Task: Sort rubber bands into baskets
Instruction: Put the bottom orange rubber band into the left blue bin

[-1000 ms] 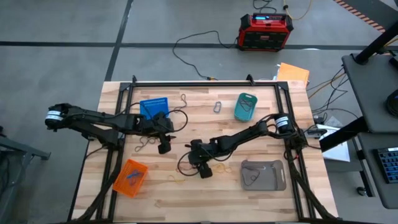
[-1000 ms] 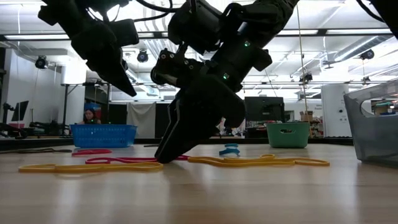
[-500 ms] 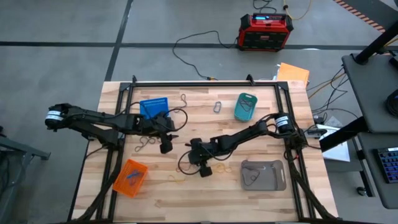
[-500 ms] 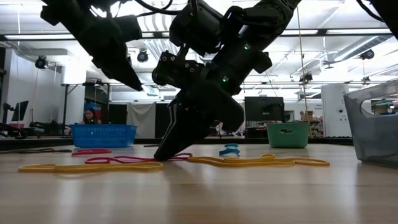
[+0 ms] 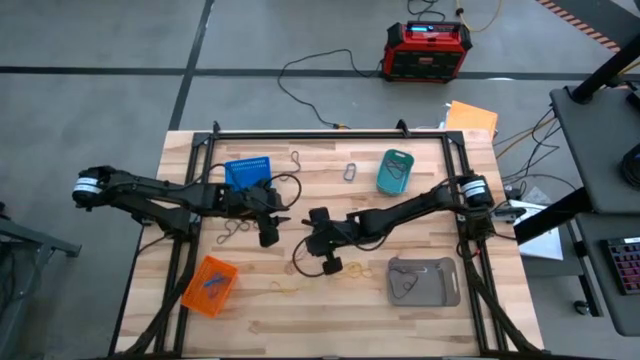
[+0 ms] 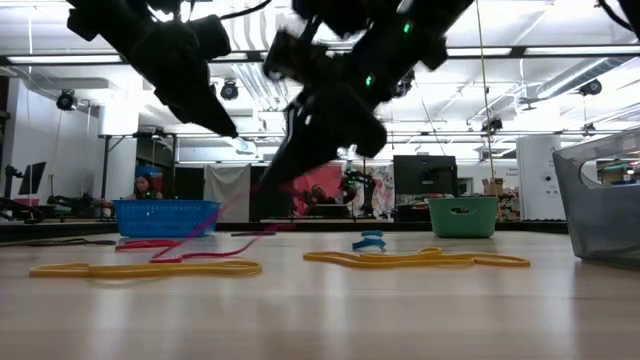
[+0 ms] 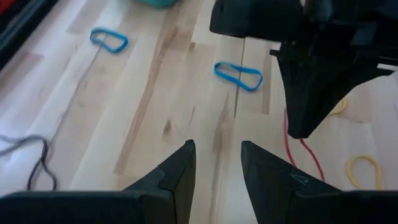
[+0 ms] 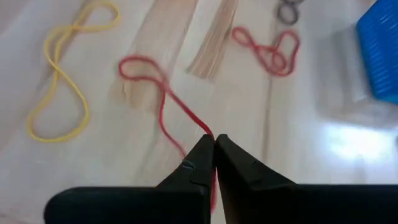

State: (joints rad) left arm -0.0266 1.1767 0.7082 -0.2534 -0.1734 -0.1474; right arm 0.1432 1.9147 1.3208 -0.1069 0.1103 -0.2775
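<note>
— Right gripper point(image 8: 213, 138)?
— Pinched shut on a red band point(image 8: 163, 102). Strand caught at the very fingertips, trailing down from there to the wood in the low view.

— Placed where?
— Mid-table, in front of the blue basket point(image 5: 247, 172) and to its right in the high view, raised off the boards.

— Left gripper point(image 7: 217, 149)?
— Fingers a narrow way apart, nothing between them but bare wood. Hung just in front of the blue basket, closer to it than the right one.

— Other bands nearby?
— A long yellow band point(image 8: 59, 99) flat on the wood beside the held one. A second red loop point(image 8: 267, 50) closer to the blue basket. Two blue bands point(image 7: 238, 74) lying loose further off, well apart from each other.

— And the remaining baskets?
— Teal basket point(image 5: 396, 171) level with the blue basket, far to its right. Orange basket point(image 5: 209, 285) in front of the blue basket, near the table's front-left corner. Grey basket point(image 5: 425, 282) in front and far right of it.
</note>
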